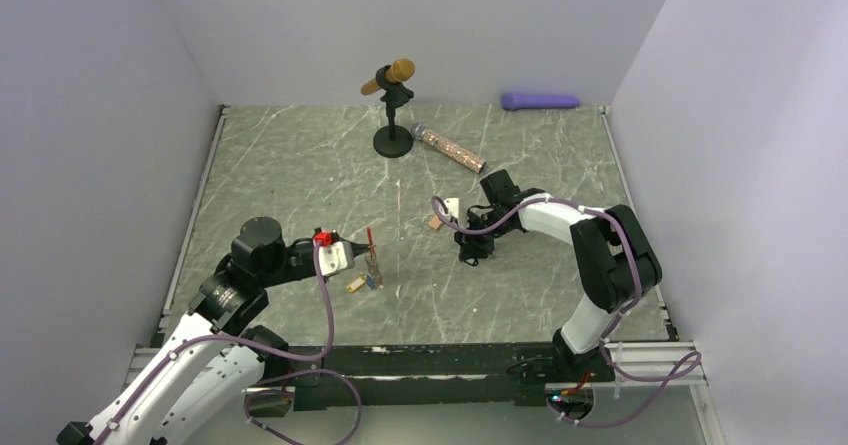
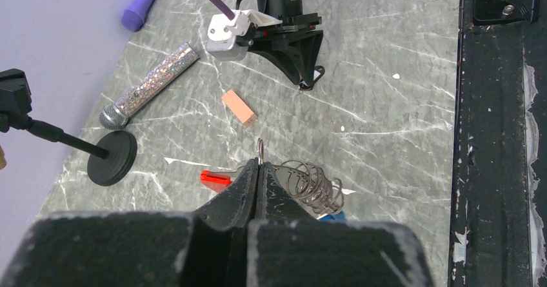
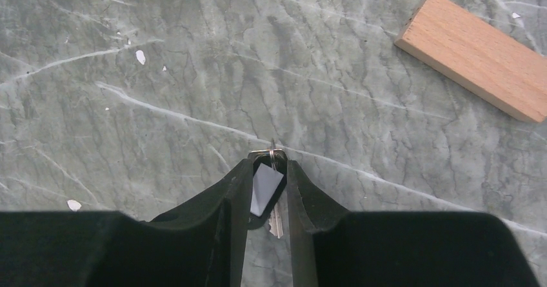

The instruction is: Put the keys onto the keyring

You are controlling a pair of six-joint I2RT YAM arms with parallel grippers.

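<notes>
My left gripper (image 2: 259,168) is shut on a small metal ring at the end of the keyring (image 2: 316,187). The keyring's silvery coil hangs to the right of the fingers and its red clip (image 2: 215,178) shows to the left. A blue key tag (image 2: 330,217) peeks out below the coil. From above, the keyring (image 1: 372,260) stands upright at the left gripper (image 1: 362,260), with a yellow-tagged key (image 1: 355,286) and a blue-tagged one (image 1: 376,282) at its foot. My right gripper (image 3: 268,161) points down at the table mid-right. Its jaws stand narrow on a black-tagged key (image 3: 266,190), whose small ring spans the fingertips.
A tan wooden block (image 3: 474,55) lies just beyond the right gripper. At the back, a glittery microphone (image 1: 450,148) lies beside a black stand (image 1: 393,140) holding a gold one. A purple tube (image 1: 540,101) rests by the back wall. Walls close in left, right and behind.
</notes>
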